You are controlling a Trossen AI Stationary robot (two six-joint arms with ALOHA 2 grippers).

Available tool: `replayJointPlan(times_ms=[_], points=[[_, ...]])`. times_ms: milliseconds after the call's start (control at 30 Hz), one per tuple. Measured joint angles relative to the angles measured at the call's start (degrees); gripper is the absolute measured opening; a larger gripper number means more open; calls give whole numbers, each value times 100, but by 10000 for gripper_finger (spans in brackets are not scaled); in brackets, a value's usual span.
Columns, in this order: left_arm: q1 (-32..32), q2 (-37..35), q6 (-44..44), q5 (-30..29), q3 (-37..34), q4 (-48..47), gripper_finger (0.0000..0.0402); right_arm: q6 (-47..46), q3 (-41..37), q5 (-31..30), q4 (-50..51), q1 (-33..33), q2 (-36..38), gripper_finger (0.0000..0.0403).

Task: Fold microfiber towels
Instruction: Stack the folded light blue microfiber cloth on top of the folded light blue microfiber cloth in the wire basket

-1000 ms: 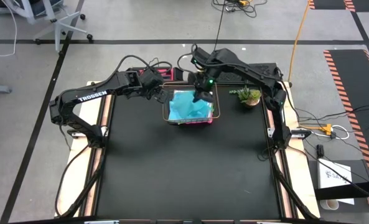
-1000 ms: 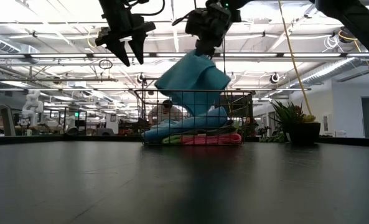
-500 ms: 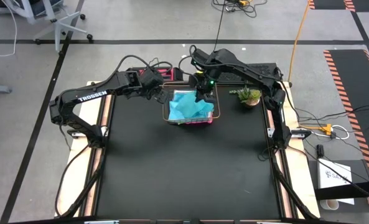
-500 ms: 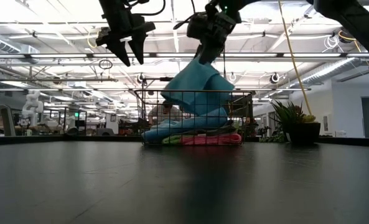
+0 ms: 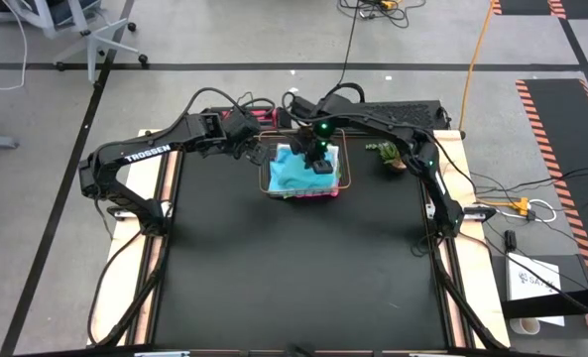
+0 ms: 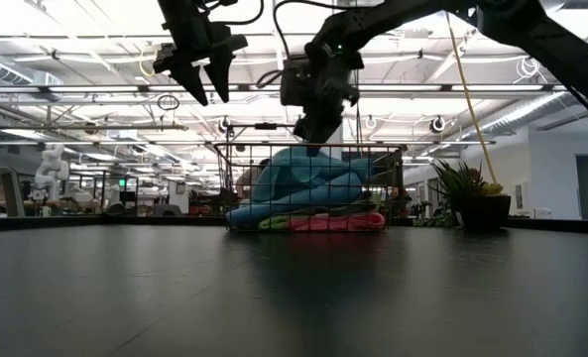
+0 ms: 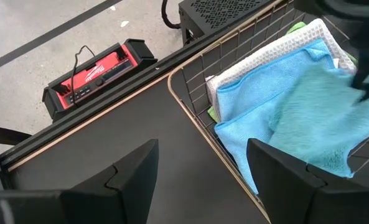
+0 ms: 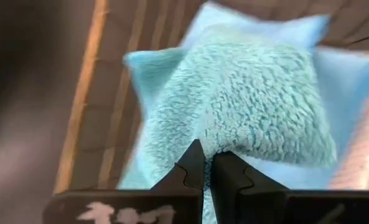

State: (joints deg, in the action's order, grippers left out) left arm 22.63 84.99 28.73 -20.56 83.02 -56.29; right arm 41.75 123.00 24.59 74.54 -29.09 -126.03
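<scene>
Turquoise towel (image 8: 246, 118): bunched, top of the stack in the wire basket (image 5: 345, 169), pinched at a peak by the right gripper (image 8: 206, 163). Fingers are pressed together on a fold of the pile, and the cloth fans out directly beyond the tips. In the low view the towel (image 6: 308, 178) sits mostly inside the basket walls, hanging just below the gripper (image 6: 308, 134).

Second turquoise towel (image 7: 259, 118) lies flat beneath the held one. Under it a light grey towel (image 7: 277, 50), with a lime green edge (image 7: 299, 27) showing at the far corner. In the low view, the pink towel (image 6: 338, 222) lies at the bottom of the stack.

Left gripper (image 7: 200, 168): fingers spread wide, holding nothing, hovering above the table just outside the basket's near corner, higher than the right gripper.

Plant pot (image 5: 393, 154) stands beside the basket, on the right arm's side.

Risks, as judged:
- Grip is on a small pinch of fluffy pile; the towel could slip out on lifting.
- Microfiber clings, so the lower turquoise towel may drag up with the held one.
- A trailing corner could snag the basket wire and tip or shift the basket.
- The two arms are close over the basket; contact is possible if the left one reaches in.
</scene>
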Motion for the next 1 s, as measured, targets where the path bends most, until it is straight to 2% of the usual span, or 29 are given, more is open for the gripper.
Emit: replayJointPlan(times_ms=[100, 400, 600, 767, 1000], points=[[0, 0, 2, 0, 0, 1, 245, 75, 0, -214, -459, -3, 8, 0], [0, 0, 57, -2, 0, 1, 245, 742, -49, -277, -1339, 38, 8, 0], [0, 0, 142, -4, 0, 2, 246, 974, -384, -1151, -2052, 29, 10, 0], [0, 0, 181, -4, 0, 2, 246, 1034, -833, -2141, -2635, 41, 8, 2], [0, 0, 181, -2, 0, 0, 246, 1128, -1086, -3107, -2743, 262, 6, 32]])
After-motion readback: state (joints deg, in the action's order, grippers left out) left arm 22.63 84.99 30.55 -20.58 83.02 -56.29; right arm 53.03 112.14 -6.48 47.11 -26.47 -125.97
